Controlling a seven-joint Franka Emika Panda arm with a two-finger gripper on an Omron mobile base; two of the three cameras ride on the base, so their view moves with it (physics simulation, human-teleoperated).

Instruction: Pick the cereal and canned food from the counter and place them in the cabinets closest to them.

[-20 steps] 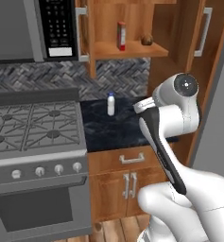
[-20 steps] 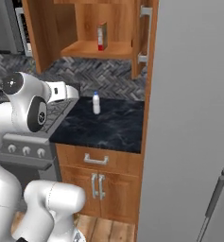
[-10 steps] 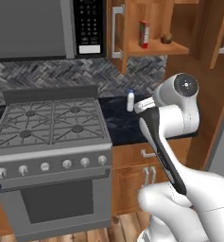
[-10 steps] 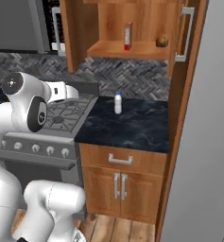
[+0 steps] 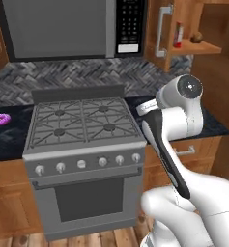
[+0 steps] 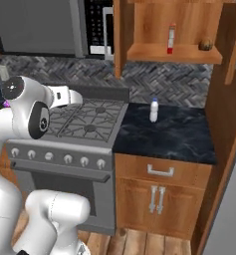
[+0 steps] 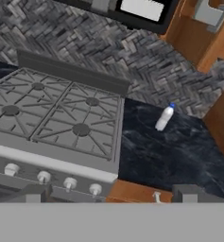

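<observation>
As the base has driven to the left along the kitchen, both base views have shifted with it. The steel gas stove (image 5: 82,125) now sits in the middle and the open warm brown wooden wall cabinet (image 6: 139,25) has slid off to the right. Nothing on the surfaces looks moved.

The tall slim red cereal box (image 6: 171,38) stands upright on the cabinet's plank shelf (image 6: 189,54), near a small brown round object (image 6: 205,45). That half of the task looks done.

The small white bottle with a blue cap (image 7: 164,117) stands alone on the dark black marbled stone tabletop (image 6: 179,134) right of the stove. A pink ring doughnut (image 5: 0,118) lies on the stretch to the left.

The claw (image 7: 109,194) is spread wide and empty over the stove's front edge. The drive is probably taking it towards the can, still to be fetched.
</observation>
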